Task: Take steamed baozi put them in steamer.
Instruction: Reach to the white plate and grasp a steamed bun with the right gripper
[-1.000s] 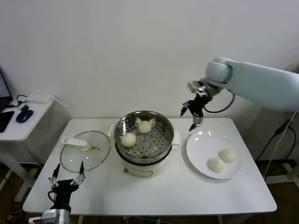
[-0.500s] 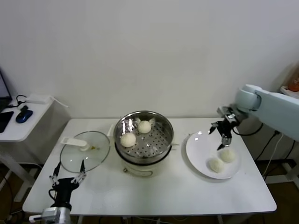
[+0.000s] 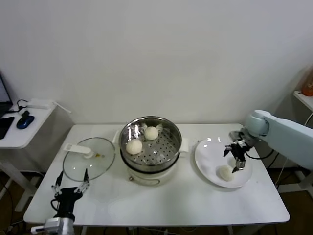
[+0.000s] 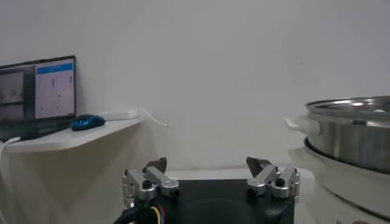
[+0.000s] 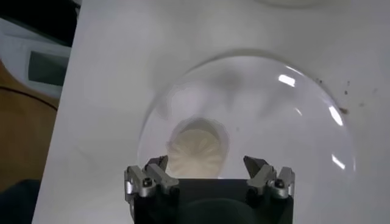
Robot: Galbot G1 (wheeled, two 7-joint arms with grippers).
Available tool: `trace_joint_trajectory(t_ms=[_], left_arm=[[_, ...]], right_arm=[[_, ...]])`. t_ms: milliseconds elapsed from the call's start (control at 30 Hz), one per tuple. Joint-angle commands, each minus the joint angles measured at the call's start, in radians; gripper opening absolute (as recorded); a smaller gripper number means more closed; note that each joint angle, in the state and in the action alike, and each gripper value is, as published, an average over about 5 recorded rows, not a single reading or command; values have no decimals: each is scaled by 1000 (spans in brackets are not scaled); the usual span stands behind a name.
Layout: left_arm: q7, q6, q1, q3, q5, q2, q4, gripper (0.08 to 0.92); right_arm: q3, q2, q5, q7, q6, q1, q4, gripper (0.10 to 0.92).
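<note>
Right gripper [image 3: 237,157] has dropped from above the table's back edge to the plate [image 3: 209,152], jaws spread wide, hovering above one baozi [image 5: 196,154]. You see a second baozi [image 3: 225,173] just beside it on the plate. Two more [image 3: 134,146] sit in the steamer [image 3: 150,149]. Left gripper [image 3: 70,188] is parked near the lid [image 3: 89,159], jaws apart.

Right end effector [image 3: 236,159] hides a plate [image 3: 210,152] baozi.
</note>
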Motion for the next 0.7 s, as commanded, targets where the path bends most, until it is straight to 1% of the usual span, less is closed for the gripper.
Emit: trace_joint_trajectory(t_ms=[33,700], left_arm=[[-1,-4,4,-1,0,-2,6,823],[-4,-8,2,-3,1,-8,21,823]], right_arm=[[53,37,-52,3,9,-84,-69,823],[68,68,-75,-3,14,-118,-101,823]])
